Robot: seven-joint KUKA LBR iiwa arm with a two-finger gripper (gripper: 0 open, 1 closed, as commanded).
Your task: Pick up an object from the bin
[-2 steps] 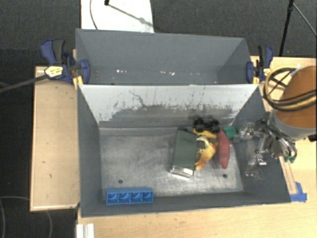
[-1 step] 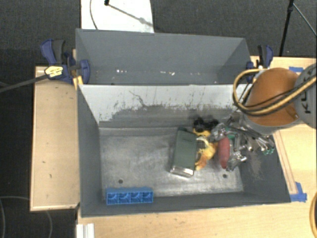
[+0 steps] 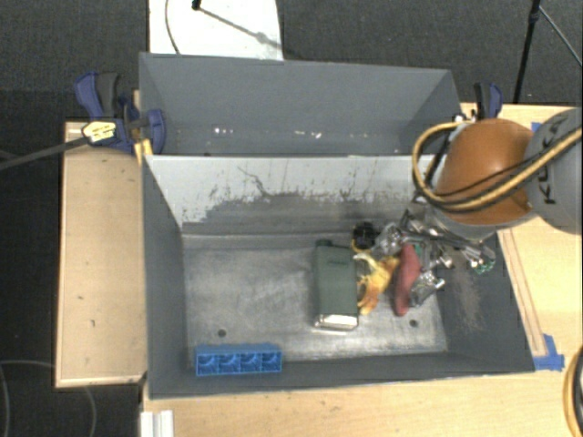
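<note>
The gripper (image 3: 417, 276) is hanging over a red oblong (image 3: 404, 288) at the bin's (image 3: 273, 209) right. A yellow piece (image 3: 371, 285) and a green box (image 3: 333, 279) are lying just beside it, and a blue block (image 3: 239, 360) is sitting well apart.

The floor (image 3: 55, 25) is dark speckled carpet.

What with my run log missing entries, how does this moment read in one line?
gripper: in bin, right side, at red thing, hold unclear | beside it: yellow thing, green block | front-left: blue block

Partial letters "KU" on robot arm (image 3: 567, 186)
</note>
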